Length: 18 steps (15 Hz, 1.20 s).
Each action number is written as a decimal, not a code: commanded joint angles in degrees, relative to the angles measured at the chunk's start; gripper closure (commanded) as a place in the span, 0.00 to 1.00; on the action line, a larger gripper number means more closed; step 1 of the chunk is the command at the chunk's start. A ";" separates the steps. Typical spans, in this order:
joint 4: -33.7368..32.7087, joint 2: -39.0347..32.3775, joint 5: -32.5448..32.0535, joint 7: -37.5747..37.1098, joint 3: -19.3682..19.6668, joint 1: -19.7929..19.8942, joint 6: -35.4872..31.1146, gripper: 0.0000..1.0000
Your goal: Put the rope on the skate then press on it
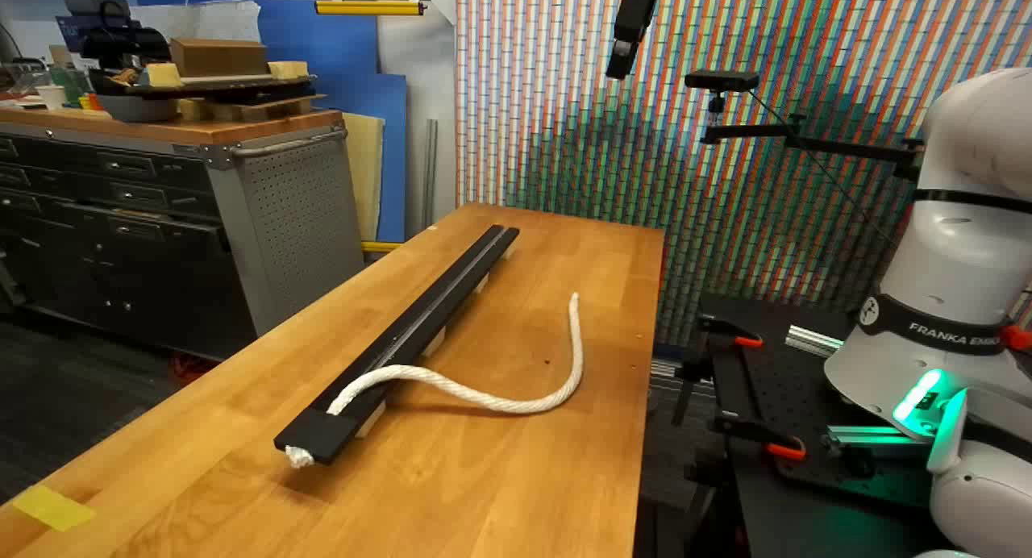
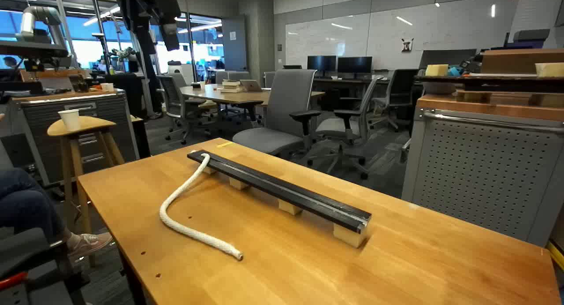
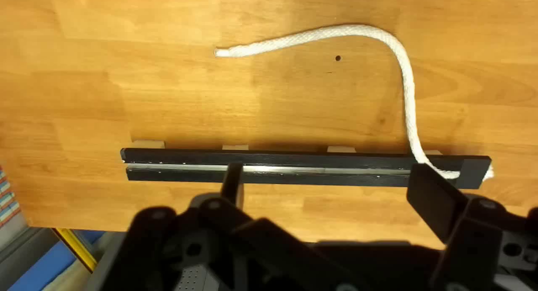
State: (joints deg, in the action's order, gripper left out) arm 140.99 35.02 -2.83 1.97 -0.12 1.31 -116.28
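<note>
Cream-white rope (image 3: 408, 89) bends through the upper right of the wrist view, one end tucked under a dark band (image 3: 475, 173) at the right tip of the black skate (image 3: 286, 178), the loose end lying on the table (image 3: 147, 93) at upper centre. Low in that view the gripper (image 3: 328, 169) hangs spread, its jaws wide apart. In an exterior view the skate slants from lower left to upper centre, nearer the table's left edge; the rope's curve leaves a strip of wood before the right edge, with more room towards the bottom of the frame. Beyond that edge, at far right, stands a white robot arm (image 1: 935, 260). In an exterior view, open wood spreads over the lower right, and four pale blocks (image 2: 349, 236) show clearly beneath the skate, while the wrist view gives slivers only. A stool (image 2: 81, 126), a cup (image 2: 69, 120) and a person's leg (image 2: 26, 203) occupy the left there.
</note>
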 commanded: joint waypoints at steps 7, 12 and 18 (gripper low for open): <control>-0.98 0.22 -0.17 -0.16 0.23 -0.30 0.08 0.00; -0.98 0.22 -0.17 -0.16 0.23 -0.30 0.08 0.00; -0.87 -0.04 -0.42 -1.51 -0.09 0.20 -1.45 0.00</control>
State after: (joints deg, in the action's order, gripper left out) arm 140.10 35.27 -2.83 1.97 -0.13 1.31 -116.30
